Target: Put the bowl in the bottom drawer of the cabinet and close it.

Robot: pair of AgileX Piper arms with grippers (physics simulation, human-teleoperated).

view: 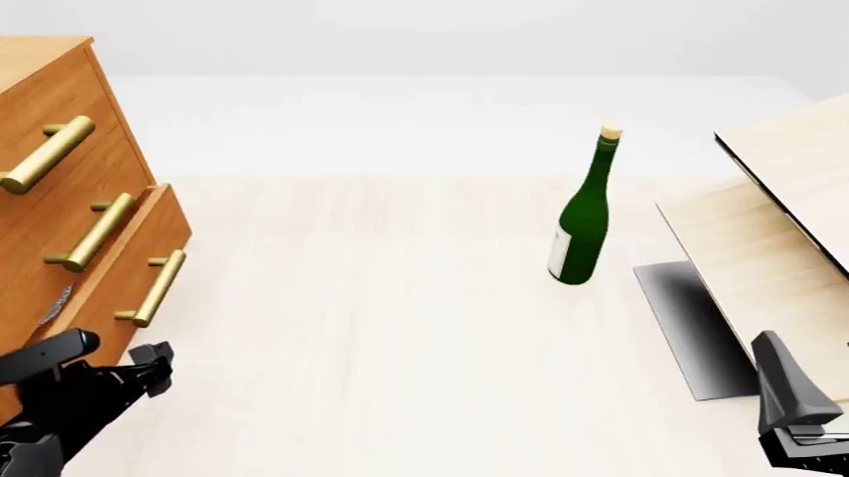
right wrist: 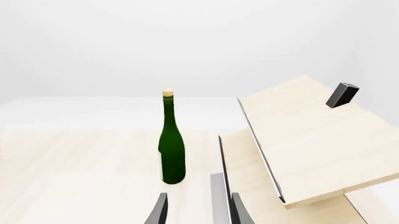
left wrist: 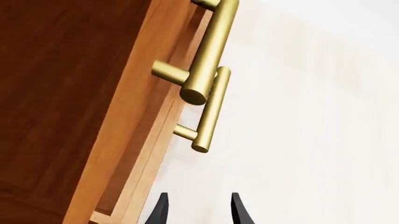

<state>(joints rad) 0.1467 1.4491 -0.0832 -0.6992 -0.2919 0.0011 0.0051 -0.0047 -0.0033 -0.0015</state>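
Left gripper [left wrist: 198,210] has its fingers apart, holding nothing, near the brass handles [left wrist: 210,108] of the cabinet [left wrist: 68,93]. From the front, the bottom drawer [view: 143,260] sticks out a little; the bowl cannot be seen. Right gripper [right wrist: 198,210] has its fingers apart too, facing the green bottle [right wrist: 171,144] beside pale wood panels [right wrist: 311,135].
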